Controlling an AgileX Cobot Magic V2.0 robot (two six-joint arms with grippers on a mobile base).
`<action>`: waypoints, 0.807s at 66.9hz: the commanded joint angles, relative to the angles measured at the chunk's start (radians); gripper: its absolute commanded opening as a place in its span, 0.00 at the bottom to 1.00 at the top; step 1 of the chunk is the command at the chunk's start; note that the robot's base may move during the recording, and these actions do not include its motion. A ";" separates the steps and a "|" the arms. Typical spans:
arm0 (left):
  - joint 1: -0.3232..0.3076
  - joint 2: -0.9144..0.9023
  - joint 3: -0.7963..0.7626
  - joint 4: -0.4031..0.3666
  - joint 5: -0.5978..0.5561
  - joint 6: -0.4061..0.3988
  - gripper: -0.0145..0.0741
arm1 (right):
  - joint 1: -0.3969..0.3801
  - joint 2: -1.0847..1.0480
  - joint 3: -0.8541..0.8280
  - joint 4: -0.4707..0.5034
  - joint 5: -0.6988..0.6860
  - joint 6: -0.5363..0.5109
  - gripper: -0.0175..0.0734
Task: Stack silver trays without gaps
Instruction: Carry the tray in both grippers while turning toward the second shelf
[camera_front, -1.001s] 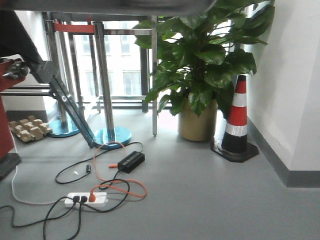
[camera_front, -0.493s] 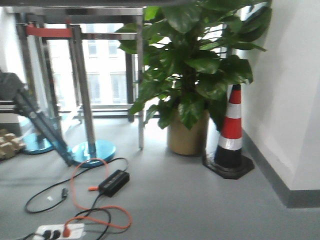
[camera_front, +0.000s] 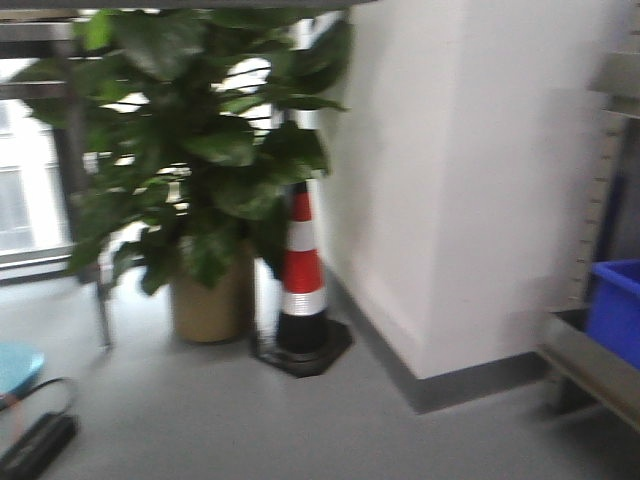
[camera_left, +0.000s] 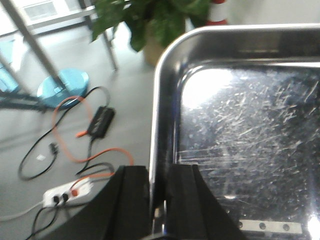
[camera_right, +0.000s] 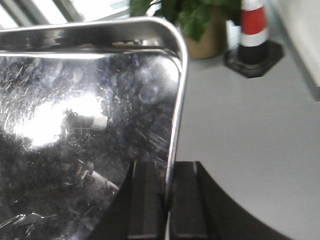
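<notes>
Floor: smooth grey, filling the lower part of the blurred front view.
Wall: white, right of centre, with a grey skirting at its foot.
Plant: large dark leaves in a tan pot, upper left.
Traffic cone: red and white on a black base, centre, just beside the pot.
Blue bin: right edge, over a grey shelf.
Cables: orange and black, lying on the floor with a white power strip, lower left of the left wrist view.
Left end effector: bottom centre, closed on the rim of the silver tray, which fills the right of that view above the floor.
Right end effector: bottom centre, clamped on the rim of the silver tray filling the left of its view.
</notes>
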 joint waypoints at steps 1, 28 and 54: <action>-0.017 0.014 -0.005 -0.011 -0.199 0.002 0.15 | 0.017 0.001 -0.014 -0.009 -0.277 -0.008 0.18; -0.017 0.014 -0.005 -0.011 -0.199 0.002 0.15 | 0.017 0.001 -0.014 -0.009 -0.351 -0.008 0.18; -0.017 0.014 -0.005 -0.011 -0.197 0.002 0.15 | 0.017 0.001 -0.014 -0.009 -0.548 -0.008 0.18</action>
